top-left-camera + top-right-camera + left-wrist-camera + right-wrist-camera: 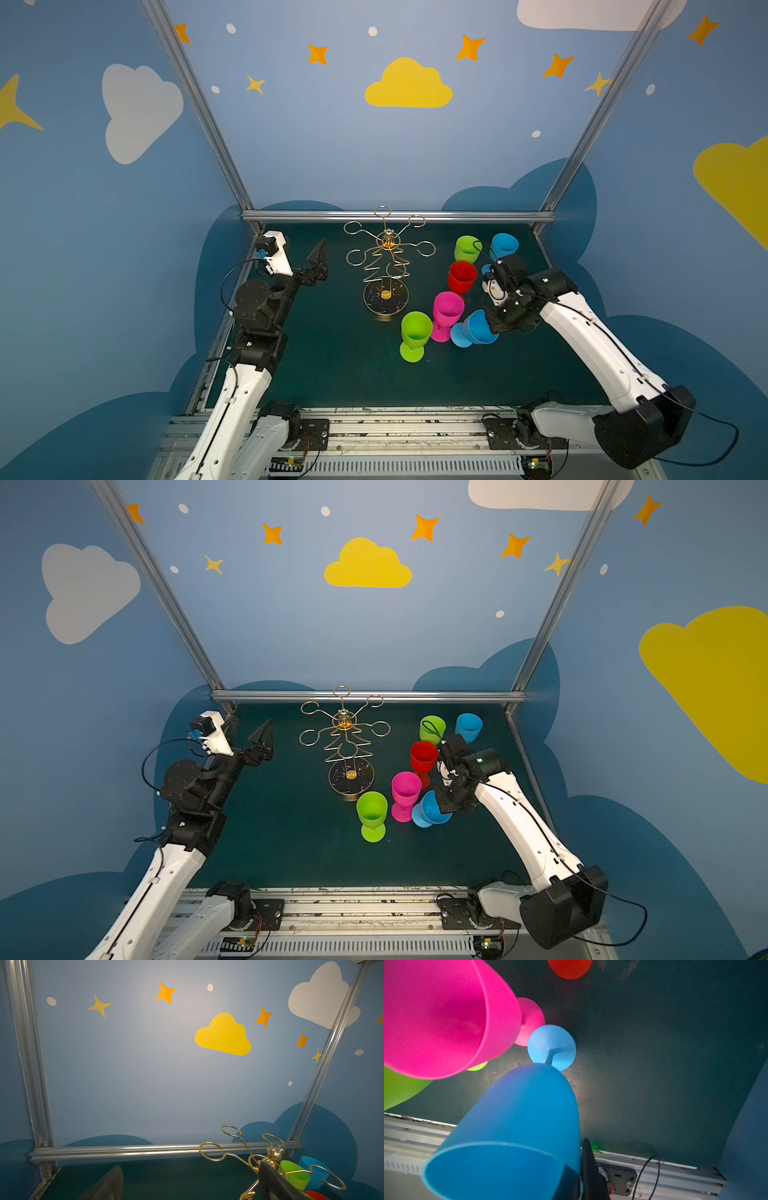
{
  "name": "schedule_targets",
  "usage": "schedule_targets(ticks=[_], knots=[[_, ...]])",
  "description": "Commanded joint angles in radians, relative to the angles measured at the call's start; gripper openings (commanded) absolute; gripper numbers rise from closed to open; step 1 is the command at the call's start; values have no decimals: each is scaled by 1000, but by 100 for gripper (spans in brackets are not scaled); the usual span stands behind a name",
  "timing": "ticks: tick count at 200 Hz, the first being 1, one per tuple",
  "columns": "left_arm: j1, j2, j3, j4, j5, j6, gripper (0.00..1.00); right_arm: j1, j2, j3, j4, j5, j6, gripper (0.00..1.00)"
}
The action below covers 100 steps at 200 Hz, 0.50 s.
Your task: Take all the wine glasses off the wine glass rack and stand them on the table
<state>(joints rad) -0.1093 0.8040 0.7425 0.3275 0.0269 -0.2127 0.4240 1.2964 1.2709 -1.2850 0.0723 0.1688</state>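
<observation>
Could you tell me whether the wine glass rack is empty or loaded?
Empty: every looped arm of the wine glass rack is bare in both top views.

The wine glass rack is gold, the table dark green, with a blue glass and pink glass.

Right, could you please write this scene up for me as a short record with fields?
rack: thin gold wire wine glass rack, upright, every loop empty
surface: dark green table
standing glasses: near green plastic wine glass, far green wine glass, red wine glass, pink wine glass, far blue wine glass
held glass: near blue plastic wine glass, tilted beside the pink one
right gripper: fingers shut on that blue rim
left gripper: open, empty, left of the rack
</observation>
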Motion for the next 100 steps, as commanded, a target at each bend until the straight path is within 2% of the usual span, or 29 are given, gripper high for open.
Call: schedule_targets(ticks=[1, 32, 74, 100], knots=[[10, -9, -3, 10, 4, -20, 100, -3, 44, 56, -51, 10, 60, 2], [20, -9, -9, 14, 7, -25, 100, -2, 120, 118, -114, -2, 97, 3], [31, -12, -11, 10, 9, -26, 100, -2, 115, 139, -96, -19, 89, 25], [34, -17, -15, 9, 7, -28, 100, -4, 107, 164, -93, -35, 84, 33]])
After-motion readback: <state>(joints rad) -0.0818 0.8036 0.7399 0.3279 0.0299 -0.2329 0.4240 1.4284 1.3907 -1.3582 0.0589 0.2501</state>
